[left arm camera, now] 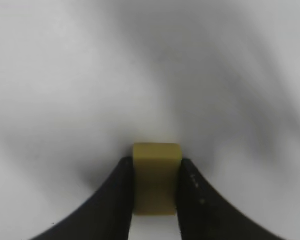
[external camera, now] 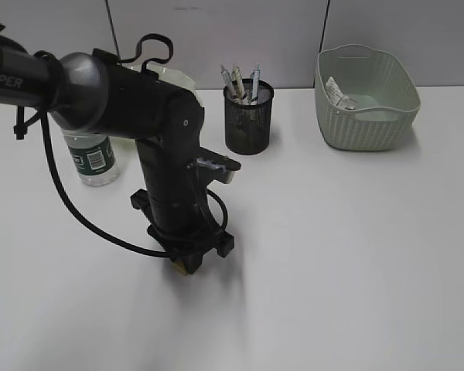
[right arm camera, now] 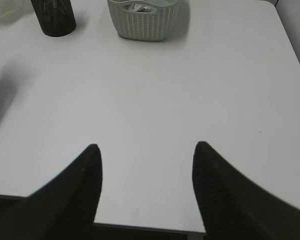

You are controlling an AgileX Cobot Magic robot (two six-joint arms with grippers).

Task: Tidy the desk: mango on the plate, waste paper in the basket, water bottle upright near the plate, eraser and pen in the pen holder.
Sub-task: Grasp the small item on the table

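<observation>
My left gripper (external camera: 187, 261) points down at the white desk (external camera: 356, 255) and is shut on a mustard-yellow eraser (left arm camera: 156, 175), which also shows as a small edge under the jaws in the exterior view (external camera: 183, 267). The black mesh pen holder (external camera: 248, 116) stands behind it with several pens (external camera: 240, 81) inside. The water bottle (external camera: 93, 158) stands upright at the left. Only the plate's rim (external camera: 178, 76) shows behind the arm, and the mango is hidden. The basket (external camera: 365, 97) holds waste paper (external camera: 336, 93). My right gripper (right arm camera: 146, 147) is open and empty over the desk's front edge.
The right wrist view shows the pen holder (right arm camera: 52, 17) and basket (right arm camera: 142, 20) at the far side, and the desk's right edge (right arm camera: 290, 35). A grey partition wall (external camera: 255, 31) runs behind the desk. My left arm's cable (external camera: 69, 201) loops over the desk.
</observation>
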